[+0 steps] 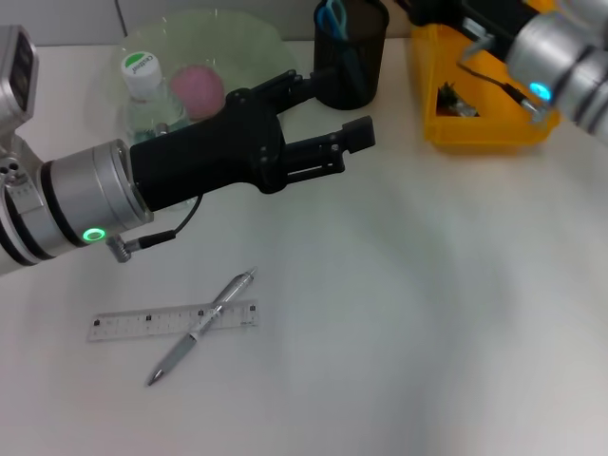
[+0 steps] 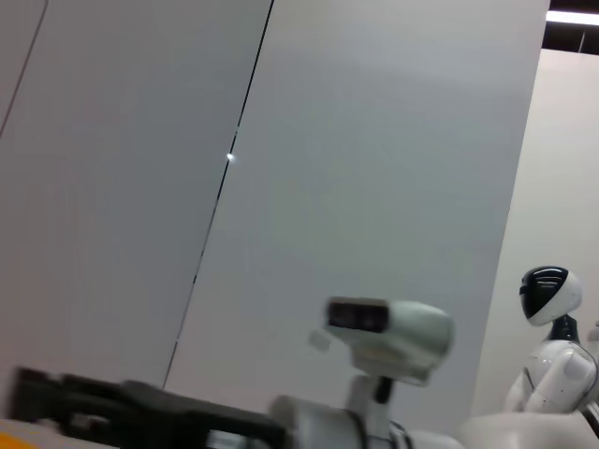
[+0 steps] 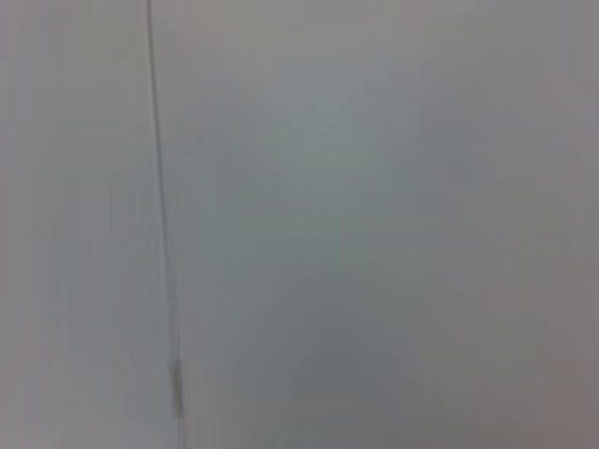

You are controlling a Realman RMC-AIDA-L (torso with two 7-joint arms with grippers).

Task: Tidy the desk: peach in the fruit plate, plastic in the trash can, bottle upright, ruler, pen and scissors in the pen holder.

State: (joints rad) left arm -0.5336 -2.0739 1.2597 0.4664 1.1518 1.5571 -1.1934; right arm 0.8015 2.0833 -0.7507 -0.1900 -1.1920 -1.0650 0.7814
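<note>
Two items left flat on the counter (image 1: pixel 399 313): ruler (image 1: pixel 171 321) with pen (image 1: pixel 203 325) crossed on top. Left pincer (image 1: pixel 328 119) spread, empty, well above them, near holder (image 1: pixel 351 52). Risk: dragging ruler while pinching pen. Bottle (image 1: pixel 147 93) upright, peach (image 1: pixel 198 89) on plate (image 1: pixel 242 43). Right pincer's state impossible to tell, over bin (image 1: pixel 480 128).

The fruit plate (image 1: pixel 249 38) sits at the far left of the surface (image 1: pixel 427 304), with the peach (image 1: pixel 198 87) in it and the bottle (image 1: pixel 147 90) upright just left of the peach. Right of the plate stands the pen holder (image 1: pixel 351 57), the scissors (image 1: pixel 332 19) inside it. Farther right is the trash can (image 1: pixel 475 128). Near the front left, the pen (image 1: pixel 201 326) lies across the ruler (image 1: pixel 173 321).
</note>
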